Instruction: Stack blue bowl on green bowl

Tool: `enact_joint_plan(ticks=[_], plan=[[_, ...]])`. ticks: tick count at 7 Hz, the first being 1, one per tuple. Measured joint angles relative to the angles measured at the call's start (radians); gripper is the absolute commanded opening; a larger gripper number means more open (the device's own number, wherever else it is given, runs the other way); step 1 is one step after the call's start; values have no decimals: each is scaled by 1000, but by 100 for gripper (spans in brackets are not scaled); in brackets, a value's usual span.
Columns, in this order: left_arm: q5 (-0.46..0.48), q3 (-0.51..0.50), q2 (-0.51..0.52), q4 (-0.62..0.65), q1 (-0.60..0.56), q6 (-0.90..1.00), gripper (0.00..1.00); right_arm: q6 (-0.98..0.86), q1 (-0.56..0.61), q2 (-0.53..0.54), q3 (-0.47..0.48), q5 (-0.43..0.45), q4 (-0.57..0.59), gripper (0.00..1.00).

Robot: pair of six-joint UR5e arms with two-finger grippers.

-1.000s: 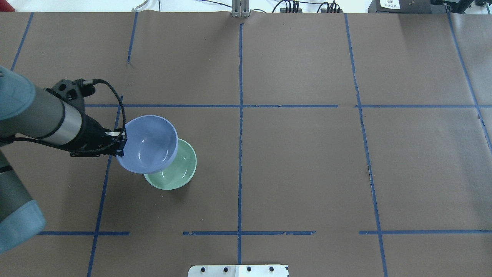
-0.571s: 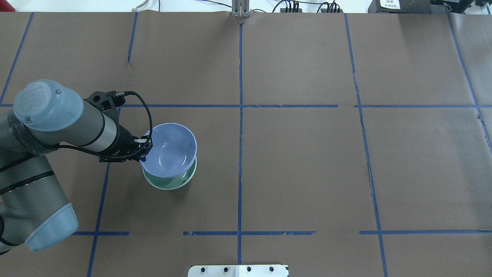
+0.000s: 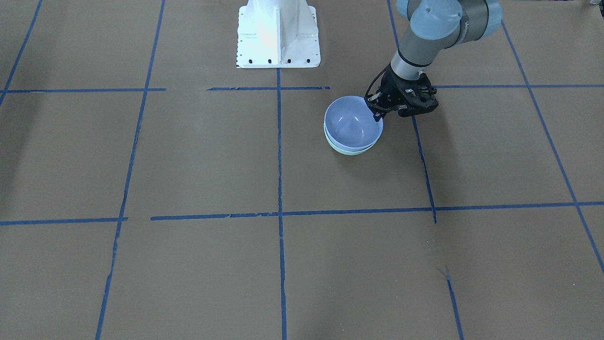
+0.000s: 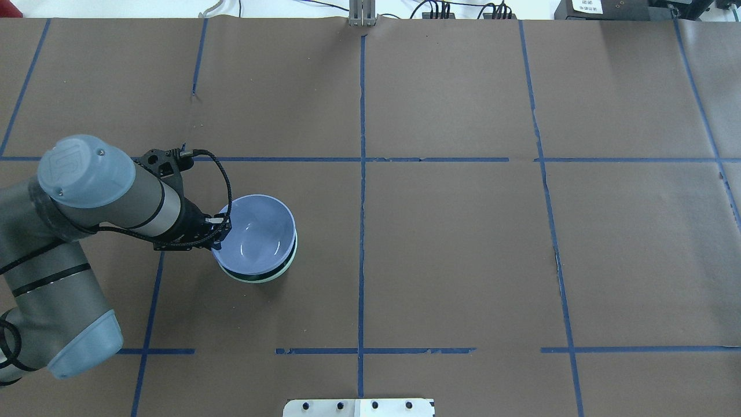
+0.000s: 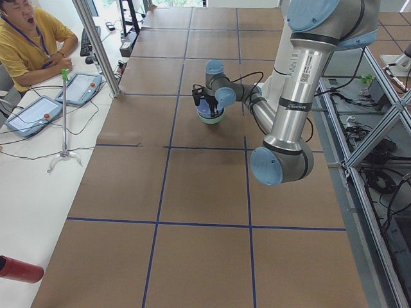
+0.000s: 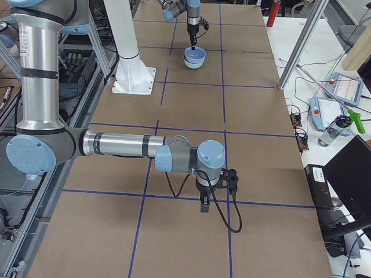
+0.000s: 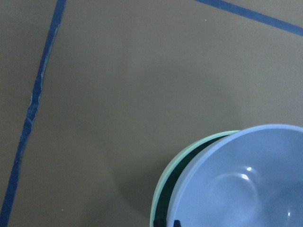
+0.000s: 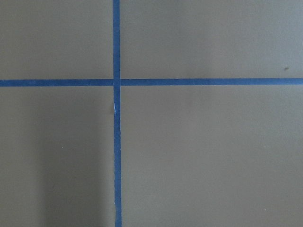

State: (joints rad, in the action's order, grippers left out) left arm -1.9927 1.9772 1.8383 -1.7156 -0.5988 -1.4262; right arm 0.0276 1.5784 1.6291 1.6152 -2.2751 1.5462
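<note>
Overhead exterior shows the blue bowl (image 4: 257, 231) sitting in the green bowl (image 3: 351, 151), on my left half of the table (image 4: 463, 260), slightly off-centre. It looks light, stiff and glossy, likely slippery, so the thin rim is where to pinch. My left pincer (image 4: 219, 225) is clamped on that rim. My right pincer (image 6: 204, 204) hangs well apart; parted or together, I cannot tell.

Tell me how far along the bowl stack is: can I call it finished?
Nearly. Done: the blue bowl sits inside the green bowl, with only a mint rim showing. In hand: the left gripper pinches the blue bowl's rim, and the wrist view shows a dark gap between the bowls on that side. Left: open, let it settle, and withdraw.
</note>
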Motion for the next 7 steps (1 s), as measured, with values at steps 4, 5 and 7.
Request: enact_joint_plan(ticks=[4, 5, 7], plan=[[-2, -3, -7, -3, 1, -4, 100, 0, 0, 0, 0, 0, 0, 100], [-7, 7, -8, -5, -1, -3, 100, 0, 0, 0, 0, 0, 0, 100], [-58, 52, -33, -4, -40, 110, 100, 0, 0, 0, 0, 0, 0, 100]])
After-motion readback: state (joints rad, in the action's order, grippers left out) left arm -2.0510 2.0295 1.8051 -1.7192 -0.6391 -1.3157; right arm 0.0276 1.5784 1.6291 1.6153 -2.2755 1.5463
